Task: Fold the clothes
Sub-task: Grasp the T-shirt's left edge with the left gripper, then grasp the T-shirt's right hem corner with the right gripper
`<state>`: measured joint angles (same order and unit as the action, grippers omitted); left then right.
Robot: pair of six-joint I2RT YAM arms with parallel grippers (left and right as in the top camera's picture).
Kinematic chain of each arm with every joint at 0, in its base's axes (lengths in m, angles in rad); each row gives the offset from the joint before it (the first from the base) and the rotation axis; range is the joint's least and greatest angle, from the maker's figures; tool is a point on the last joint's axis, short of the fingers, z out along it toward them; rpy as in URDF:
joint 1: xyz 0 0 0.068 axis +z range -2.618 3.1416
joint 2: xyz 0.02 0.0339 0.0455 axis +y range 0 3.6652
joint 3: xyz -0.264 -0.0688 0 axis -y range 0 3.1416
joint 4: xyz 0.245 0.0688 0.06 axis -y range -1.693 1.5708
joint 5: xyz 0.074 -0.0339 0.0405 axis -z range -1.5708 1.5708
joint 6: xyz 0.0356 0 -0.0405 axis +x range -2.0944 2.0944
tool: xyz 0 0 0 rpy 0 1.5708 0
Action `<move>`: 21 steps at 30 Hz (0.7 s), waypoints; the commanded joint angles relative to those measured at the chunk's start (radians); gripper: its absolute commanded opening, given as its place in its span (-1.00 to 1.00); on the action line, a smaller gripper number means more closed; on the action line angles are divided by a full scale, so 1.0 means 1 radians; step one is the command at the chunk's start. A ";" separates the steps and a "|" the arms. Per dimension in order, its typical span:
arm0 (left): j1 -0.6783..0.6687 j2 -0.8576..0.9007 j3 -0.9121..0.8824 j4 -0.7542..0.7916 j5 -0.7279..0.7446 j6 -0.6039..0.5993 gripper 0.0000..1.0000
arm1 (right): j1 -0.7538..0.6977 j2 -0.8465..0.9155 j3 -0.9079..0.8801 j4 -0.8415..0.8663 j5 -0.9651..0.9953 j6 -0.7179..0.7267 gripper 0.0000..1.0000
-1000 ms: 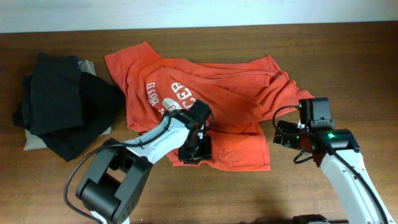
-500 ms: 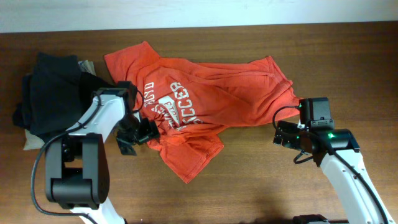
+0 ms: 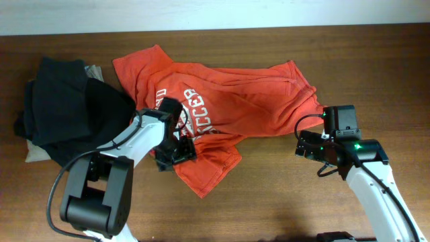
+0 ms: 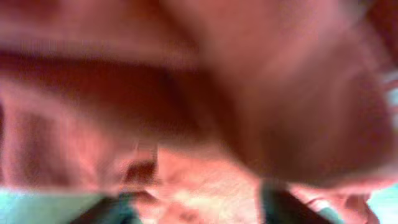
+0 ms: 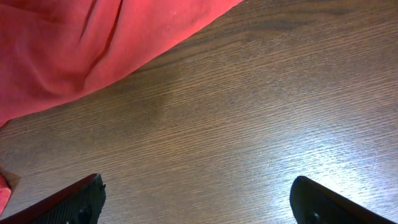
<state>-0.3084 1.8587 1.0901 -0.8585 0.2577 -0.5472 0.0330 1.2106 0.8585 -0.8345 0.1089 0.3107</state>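
Note:
The red-orange T-shirt (image 3: 228, 101) with white lettering lies spread across the table's middle, its lower part bunched into a pointed flap (image 3: 208, 168). My left gripper (image 3: 176, 149) sits on the shirt's lower left part. In the left wrist view, blurred red-orange cloth (image 4: 205, 93) fills the frame and lies between the two spread fingers (image 4: 196, 208). My right gripper (image 3: 310, 144) is open and empty over bare wood, just right of the shirt's right edge. In the right wrist view the shirt's edge (image 5: 93, 43) shows at the upper left, away from the fingers (image 5: 199, 199).
A pile of black garments (image 3: 67, 114) on a beige cloth (image 3: 37, 156) lies at the left. The brown wooden table (image 3: 282, 202) shows bare wood at the front and right. The table's far edge runs along the top.
My left arm swung left off the shirt, dragging the lower hem into a bunched flap, then came back right onto the shirt's lower left. The right arm has not moved.

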 commanded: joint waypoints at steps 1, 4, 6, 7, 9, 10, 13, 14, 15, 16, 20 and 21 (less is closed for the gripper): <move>-0.010 0.060 -0.038 0.039 -0.056 0.017 -0.99 | -0.007 -0.008 0.018 0.000 0.020 0.008 0.97; -0.010 0.058 -0.037 0.023 -0.150 0.018 -0.99 | -0.007 -0.008 0.018 0.000 0.020 0.008 0.97; -0.010 0.020 -0.036 -0.043 -0.154 0.056 -1.00 | -0.007 -0.008 0.018 -0.004 0.020 0.008 0.97; -0.010 -0.021 -0.036 -0.092 -0.154 0.075 -0.99 | -0.007 -0.008 0.018 -0.009 0.020 0.008 0.97; 0.005 -0.172 -0.037 -0.216 -0.196 0.117 -0.99 | -0.007 -0.008 0.018 -0.023 0.020 0.009 0.97; 0.017 -0.228 -0.037 -0.261 -0.232 0.118 -0.99 | -0.007 -0.007 0.018 -0.021 0.020 0.009 0.97; 0.122 -0.460 -0.037 -0.373 -0.292 0.119 -0.99 | -0.007 0.037 0.017 0.008 0.019 0.010 0.97; 0.182 -0.531 -0.037 -0.398 -0.292 0.119 -1.00 | -0.007 0.075 0.017 0.020 0.019 0.014 0.97; 0.227 -0.578 -0.037 -0.404 -0.292 0.119 -0.99 | -0.007 0.112 0.017 0.037 0.019 0.019 0.97; 0.256 -0.608 -0.037 -0.407 -0.292 0.119 -0.99 | -0.007 0.163 0.017 0.061 0.000 0.021 0.97; 0.266 -0.620 -0.044 -0.410 -0.291 0.119 -0.99 | -0.007 0.318 0.017 0.251 -0.052 0.019 0.98; 0.266 -0.619 -0.044 -0.409 -0.291 0.119 -0.99 | -0.007 0.351 0.017 0.330 -0.053 0.005 0.94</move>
<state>-0.0490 1.2476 1.0523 -1.2678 -0.0162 -0.4442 0.0330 1.4956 0.8604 -0.6117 0.0734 0.3180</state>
